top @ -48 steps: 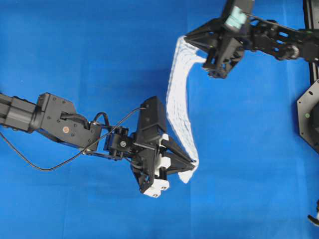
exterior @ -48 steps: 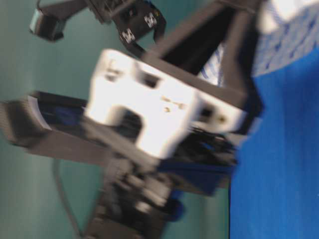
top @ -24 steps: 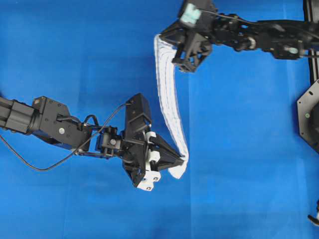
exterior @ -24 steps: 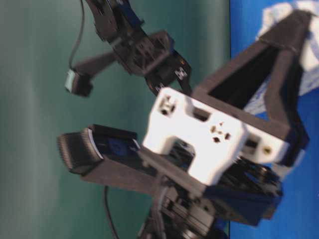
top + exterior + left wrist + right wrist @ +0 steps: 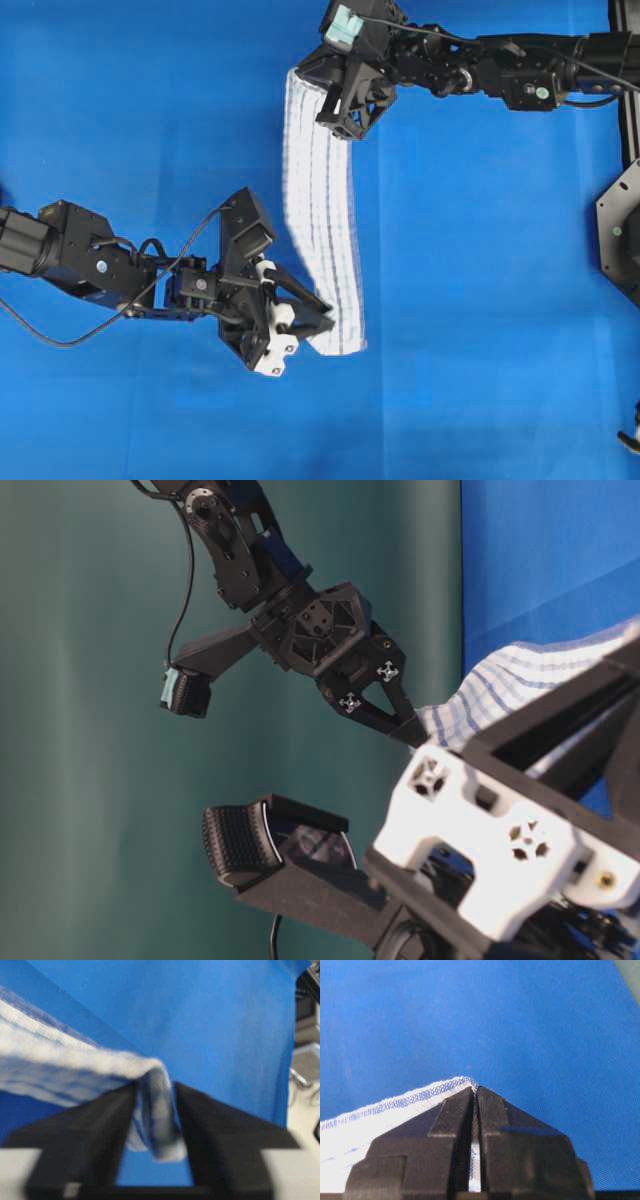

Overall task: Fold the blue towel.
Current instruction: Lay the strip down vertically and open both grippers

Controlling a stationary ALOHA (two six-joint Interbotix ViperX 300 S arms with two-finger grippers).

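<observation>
Towel [image 5: 320, 210] hangs as a long striped band between the two grippers, above the blue sheet [image 5: 140, 110]. Right gripper [image 5: 318, 92] is clamped tight on the top corner — in the right wrist view the jaws are pressed together with the hem pinched between them. Left gripper [image 5: 322, 322] sits at the bottom end; in the left wrist view the jaws stand parted with a fold of towel between them — released or gripping, cannot tell.

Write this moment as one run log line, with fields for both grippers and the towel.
left gripper: jaws apart, towel end between them | right gripper: shut on towel corner | blue towel: stretched between grippers | fold: not done
</observation>
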